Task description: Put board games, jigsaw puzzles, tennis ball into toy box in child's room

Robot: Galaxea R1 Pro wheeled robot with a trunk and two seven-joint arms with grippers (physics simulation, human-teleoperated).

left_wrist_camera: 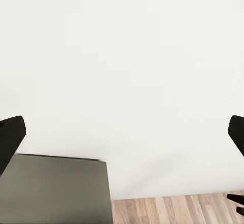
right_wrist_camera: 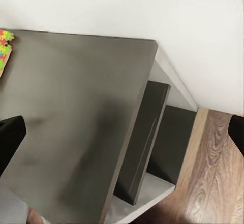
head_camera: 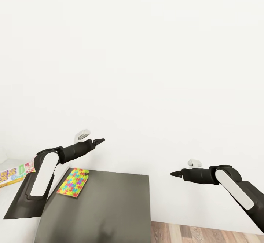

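The head view looks at a blank white wall (head_camera: 146, 52) with the dark-grey lower top of the table (head_camera: 110, 206) below it. One jigsaw puzzle (head_camera: 74, 182) lies flat on that dark top, close to its far left corner, its long side roughly following the left edge. Past that edge, on the paler surface at the picture's far left, part of a colourful board game (head_camera: 13, 175) shows, cut off by the frame and partly hidden behind the left arm.

The left end effector (head_camera: 99, 140) is raised above the table's far edge, in front of the wall; its tips look drawn together to a point in the head view, though the left wrist view shows two dark fingers (left_wrist_camera: 11, 135) set wide apart with nothing between them, so it is released. The right end effector (head_camera: 176, 174) hangs beyond the table's right edge, over the wood plank floor (head_camera: 205, 234), holding nothing (its wrist view likewise shows fingers (right_wrist_camera: 10, 135) spread apart). That view looks down on the dark top, its right corner, and a strip of the puzzle.
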